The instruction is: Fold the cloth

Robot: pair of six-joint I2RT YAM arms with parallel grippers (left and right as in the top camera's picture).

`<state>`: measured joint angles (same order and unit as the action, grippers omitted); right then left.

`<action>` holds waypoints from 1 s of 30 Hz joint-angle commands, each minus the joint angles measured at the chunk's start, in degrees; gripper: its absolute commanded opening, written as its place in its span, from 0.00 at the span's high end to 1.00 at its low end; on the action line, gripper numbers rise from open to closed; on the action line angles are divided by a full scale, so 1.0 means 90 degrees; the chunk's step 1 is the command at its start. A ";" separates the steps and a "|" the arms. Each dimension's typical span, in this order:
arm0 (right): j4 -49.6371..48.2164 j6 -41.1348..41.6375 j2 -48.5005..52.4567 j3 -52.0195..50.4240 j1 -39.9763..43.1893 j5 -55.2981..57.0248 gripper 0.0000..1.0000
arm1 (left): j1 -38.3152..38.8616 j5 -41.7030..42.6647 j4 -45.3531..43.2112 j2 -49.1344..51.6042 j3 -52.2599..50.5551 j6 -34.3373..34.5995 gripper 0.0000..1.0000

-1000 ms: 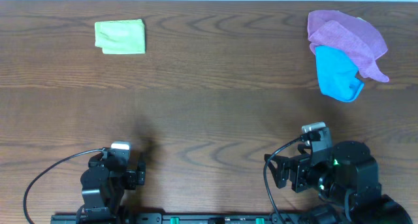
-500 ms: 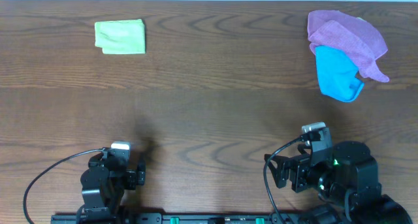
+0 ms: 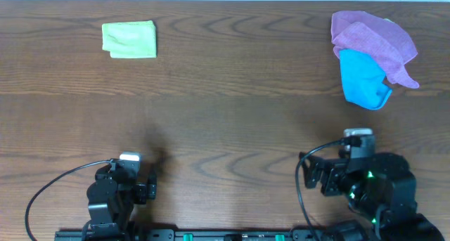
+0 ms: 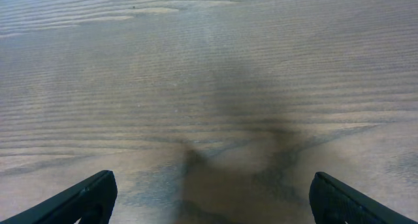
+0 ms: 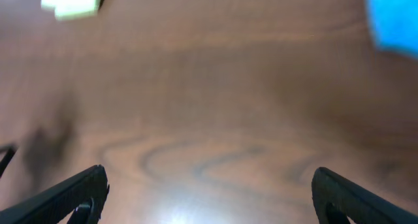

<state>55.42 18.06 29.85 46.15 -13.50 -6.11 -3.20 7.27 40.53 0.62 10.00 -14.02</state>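
The light yellow-green cloth (image 3: 129,40) lies flat as a small neat rectangle at the far left of the table; it also shows blurred at the top left of the right wrist view (image 5: 72,0). My left gripper (image 3: 133,178) rests at the near left edge, open and empty over bare wood (image 4: 210,191). My right gripper (image 3: 330,176) is at the near right edge, open and empty above the wood (image 5: 209,185). Both are far from the cloth.
A purple cloth (image 3: 373,41) lies crumpled at the far right, overlapping a bright blue cloth (image 3: 362,79), which also shows in the right wrist view (image 5: 392,21). A sliver of pale green peeks from behind the purple cloth (image 3: 389,20). The table (image 3: 232,121) is dark wood.
My right arm has shifted to the right along the near edge. The left arm and all cloths have not moved.
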 commanded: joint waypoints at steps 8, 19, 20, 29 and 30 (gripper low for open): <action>-0.2028 -0.1226 -0.0772 -0.1600 0.0607 0.0124 0.01 | 0.0027 -0.0046 0.0036 -0.0046 -0.0068 -0.0136 0.05; -0.2788 -0.1834 -0.1698 -0.2980 0.1022 0.0017 0.01 | 0.0027 -0.0046 0.0036 -0.0046 -0.0068 -0.0134 0.05; -0.2824 -0.1831 -0.1787 -0.3109 0.1078 0.0034 0.01 | 0.0027 -0.0046 0.0036 -0.0046 -0.0068 -0.0136 0.05; -0.2968 -0.1904 -0.2535 -0.3944 0.1452 0.0034 0.01 | 0.0027 -0.0046 0.0036 -0.0046 -0.0068 -0.0136 0.05; -0.2968 -0.1957 -0.2594 -0.4007 0.1484 0.0034 0.01 | 0.0027 -0.0046 0.0036 -0.0046 -0.0068 -0.0136 0.05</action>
<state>28.88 2.24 8.03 11.46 -1.13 -5.58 -3.20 7.25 40.58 0.62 10.00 -14.04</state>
